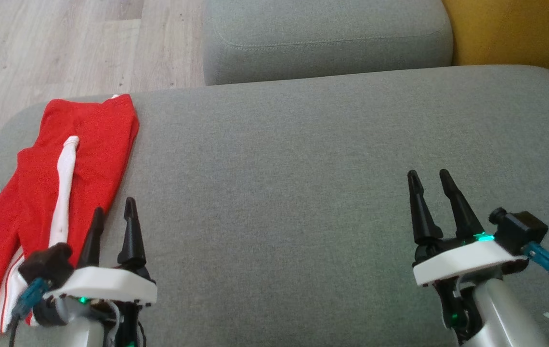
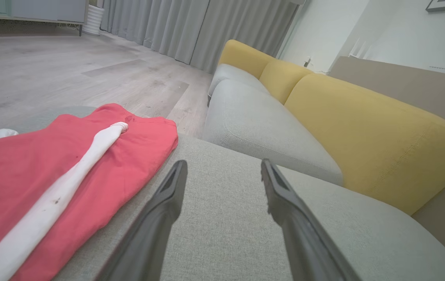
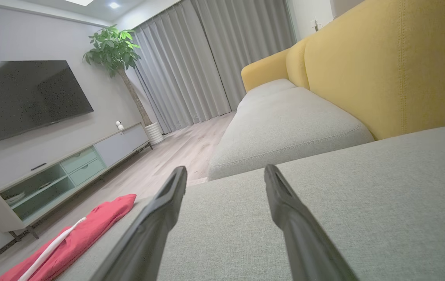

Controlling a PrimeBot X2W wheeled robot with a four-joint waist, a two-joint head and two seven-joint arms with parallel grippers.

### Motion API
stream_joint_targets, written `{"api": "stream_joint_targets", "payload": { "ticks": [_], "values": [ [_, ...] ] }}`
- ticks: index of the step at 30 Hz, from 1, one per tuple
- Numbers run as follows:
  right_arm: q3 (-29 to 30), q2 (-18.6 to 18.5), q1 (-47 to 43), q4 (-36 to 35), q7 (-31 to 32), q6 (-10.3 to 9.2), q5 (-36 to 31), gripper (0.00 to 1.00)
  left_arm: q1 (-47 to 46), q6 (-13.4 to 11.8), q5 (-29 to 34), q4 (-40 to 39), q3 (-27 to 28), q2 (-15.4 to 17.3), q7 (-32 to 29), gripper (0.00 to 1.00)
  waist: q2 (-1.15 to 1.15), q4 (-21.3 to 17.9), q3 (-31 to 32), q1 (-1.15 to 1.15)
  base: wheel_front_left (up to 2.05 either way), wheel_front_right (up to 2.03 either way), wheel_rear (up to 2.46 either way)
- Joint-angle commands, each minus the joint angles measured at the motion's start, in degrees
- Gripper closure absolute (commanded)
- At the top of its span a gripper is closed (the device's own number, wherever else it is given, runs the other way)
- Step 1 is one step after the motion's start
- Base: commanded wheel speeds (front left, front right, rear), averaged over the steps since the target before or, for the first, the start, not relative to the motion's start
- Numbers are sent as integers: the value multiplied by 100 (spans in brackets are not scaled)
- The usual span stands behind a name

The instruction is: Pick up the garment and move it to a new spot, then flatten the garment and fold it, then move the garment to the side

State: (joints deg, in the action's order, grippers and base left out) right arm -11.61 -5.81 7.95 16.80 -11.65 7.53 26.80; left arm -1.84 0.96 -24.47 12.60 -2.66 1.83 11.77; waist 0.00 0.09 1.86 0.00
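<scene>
A red garment point(image 1: 86, 159) with a white stripe lies folded along the left edge of the grey sofa seat point(image 1: 303, 183); a bit of white cloth pokes out at its left. My left gripper point(image 1: 114, 214) hovers open just right of the garment's near part, with nothing between its fingers. In the left wrist view the garment point(image 2: 58, 175) lies left of the open fingers point(image 2: 168, 199). My right gripper point(image 1: 431, 177) stands open over the bare seat far to the right. The right wrist view shows the garment point(image 3: 86, 230) far off to the left.
A second grey seat cushion point(image 1: 327, 38) lies beyond the one I work over, with a yellow backrest point(image 1: 515, 33) at the right. Wooden floor point(image 1: 62, 48) lies past the seat's left edge. A TV cabinet point(image 3: 70, 168) and a plant point(image 3: 113, 50) stand across the room.
</scene>
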Motion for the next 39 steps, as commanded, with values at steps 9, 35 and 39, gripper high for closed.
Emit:
{"api": "stream_joint_targets", "payload": {
  "ticks": [9,35,39],
  "values": [
    [-251,-63,397,-171,-233,-4,-668,0,-402,-73,713,-244,130,102,221,0,0,-16,16,0,0,0,0],
    [-309,-56,403,-125,-335,-4,-1047,0,-433,-95,1089,-186,108,105,323,0,0,23,28,0,0,0,0],
    [-299,-54,386,-138,-335,-4,-1047,0,-454,-98,1112,-131,127,105,323,0,0,155,34,0,0,0,0]
  ]
}}
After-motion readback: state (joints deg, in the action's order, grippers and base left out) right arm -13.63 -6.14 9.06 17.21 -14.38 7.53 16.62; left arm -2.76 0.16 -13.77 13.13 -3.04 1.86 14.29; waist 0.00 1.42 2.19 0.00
